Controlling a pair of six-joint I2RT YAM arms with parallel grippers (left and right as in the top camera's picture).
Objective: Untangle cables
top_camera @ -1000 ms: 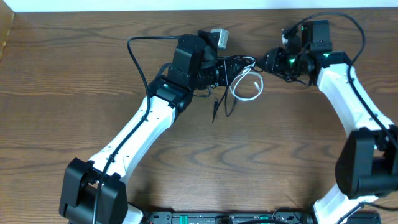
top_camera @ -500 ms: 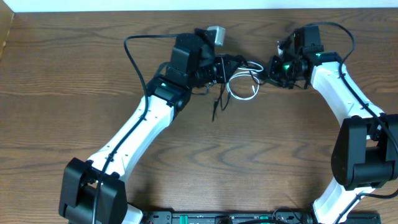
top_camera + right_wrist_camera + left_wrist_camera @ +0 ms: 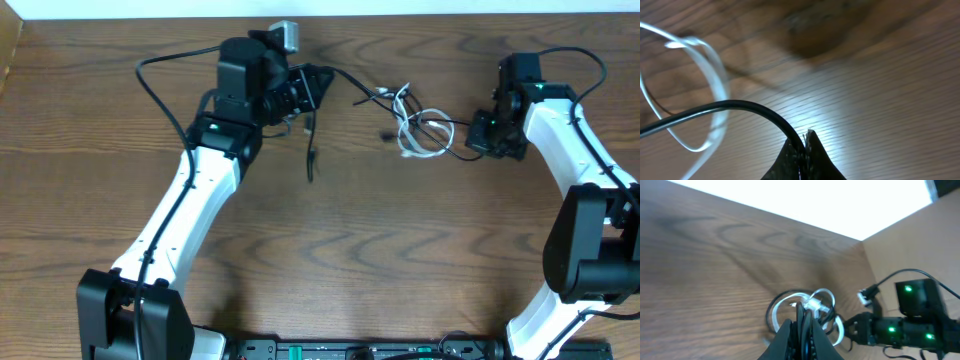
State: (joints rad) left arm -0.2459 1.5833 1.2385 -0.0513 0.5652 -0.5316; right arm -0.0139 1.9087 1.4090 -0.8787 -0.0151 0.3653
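The right gripper [image 3: 802, 139] is clenched on the black cable [image 3: 740, 104]; beyond it the white cable [image 3: 719, 82] loops, blurred. The left gripper [image 3: 802, 325], its fingers cut off below, also pinches the black cable. Both cables tangle in the air between the 2 grippers.

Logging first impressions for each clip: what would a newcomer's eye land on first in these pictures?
First, the knot of a thin white cord and a thin black cord, hanging above the far part of the brown wooden table, between the two arms. The left pincer and the right pincer, both shut, grip the black cord from opposite sides. A loose black end trails toward the near side by the left pincer.
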